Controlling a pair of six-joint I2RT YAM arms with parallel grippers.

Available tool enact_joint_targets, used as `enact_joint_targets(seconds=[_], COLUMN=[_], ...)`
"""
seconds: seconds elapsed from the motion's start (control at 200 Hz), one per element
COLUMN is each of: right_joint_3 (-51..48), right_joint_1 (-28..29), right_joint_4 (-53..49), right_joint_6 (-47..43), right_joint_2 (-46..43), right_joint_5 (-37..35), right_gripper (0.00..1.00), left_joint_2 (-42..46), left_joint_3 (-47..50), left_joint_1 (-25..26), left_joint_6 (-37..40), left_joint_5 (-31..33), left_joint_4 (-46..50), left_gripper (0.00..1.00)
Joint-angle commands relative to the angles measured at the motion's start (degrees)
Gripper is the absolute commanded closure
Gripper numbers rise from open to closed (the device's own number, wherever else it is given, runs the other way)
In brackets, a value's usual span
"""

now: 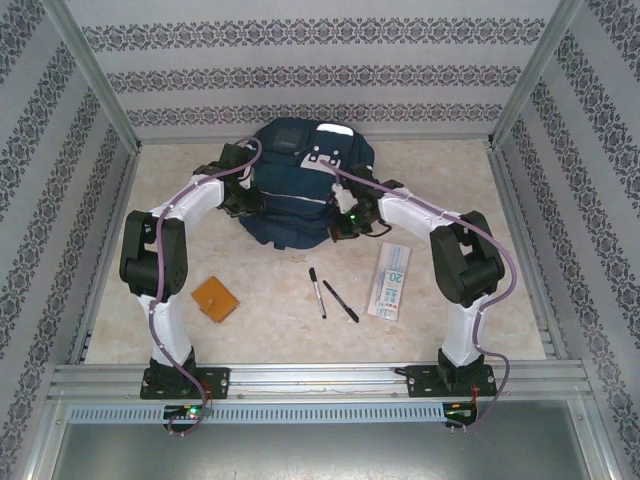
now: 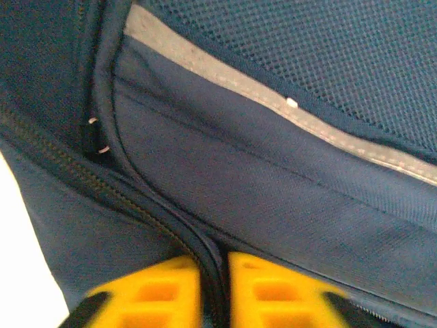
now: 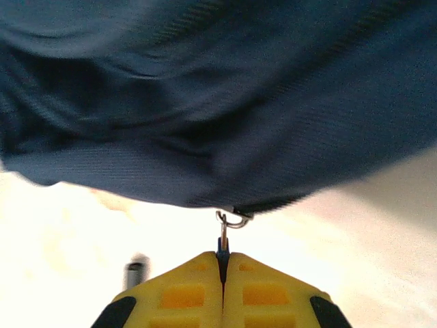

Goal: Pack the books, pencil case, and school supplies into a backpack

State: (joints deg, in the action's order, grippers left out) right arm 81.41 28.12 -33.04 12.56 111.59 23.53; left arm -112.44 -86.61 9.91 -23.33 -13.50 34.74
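Note:
The navy backpack lies at the back middle of the table. At its left side, my left gripper is shut on a ridge of dark piping beside the backpack zip; the yellow fingers stand close on either side of it. My right gripper is at the bag's near right corner, shut on the small metal zipper pull that hangs from the backpack edge. In front lie the orange booklet, two black pens and the pale pencil case.
Patterned walls and metal posts close in the table on three sides. A metal rail with both arm bases runs along the near edge. A blurred dark pen end lies on the table left of the right fingers.

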Motion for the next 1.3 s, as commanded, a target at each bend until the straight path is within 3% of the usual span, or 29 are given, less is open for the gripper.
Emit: enact_joint_targets(seconds=[0.0,0.185,0.34,0.565,0.735,0.849,0.894,0.964,1.069,1.294], right_joint_3=[6.03,13.13,13.29,8.81,7.04,5.65,4.77,3.34,2.03,1.89], right_joint_1=[5.77,9.96,11.34,11.76,11.97,11.32,10.91,10.08,8.45,0.83], right_joint_4=[-0.07,-0.12,-0.10,1.28,2.55,2.23,2.11,1.48,-1.92,-6.68], right_joint_6=[3.15,5.53,5.90,5.96,6.44,5.32,4.83,3.62,-0.99,-10.02], right_joint_2=[2.46,6.61,6.67,4.52,3.22,2.37,1.99,1.49,1.00,1.33], right_joint_5=[6.99,10.01,11.10,11.97,11.92,11.30,11.06,10.15,5.76,-6.61], right_gripper=[1.00,1.00,1.00,1.00,1.00,1.00,1.00,1.00,1.00,1.00], left_joint_2=[0.30,7.96,15.41,12.17,10.12,12.12,12.80,13.42,14.41,16.08], left_joint_3=[-4.38,2.28,12.80,12.76,15.24,19.23,20.07,20.02,18.91,16.50], left_joint_1=[-1.65,-1.24,1.99,7.23,9.89,9.87,9.87,9.86,9.50,8.10], left_joint_6=[-0.76,-7.46,-15.91,-25.10,-29.73,-30.95,-30.19,-29.01,-25.78,-16.91], left_joint_5=[3.54,3.77,3.10,7.48,11.83,16.49,17.45,18.57,18.67,13.79], left_joint_4=[-4.55,6.15,1.67,-2.32,-4.47,-6.18,-6.61,-5.78,-4.43,-3.82], left_gripper=[0.48,0.35,0.29,0.26,0.30,0.40,0.51,0.79,1.00,1.00])
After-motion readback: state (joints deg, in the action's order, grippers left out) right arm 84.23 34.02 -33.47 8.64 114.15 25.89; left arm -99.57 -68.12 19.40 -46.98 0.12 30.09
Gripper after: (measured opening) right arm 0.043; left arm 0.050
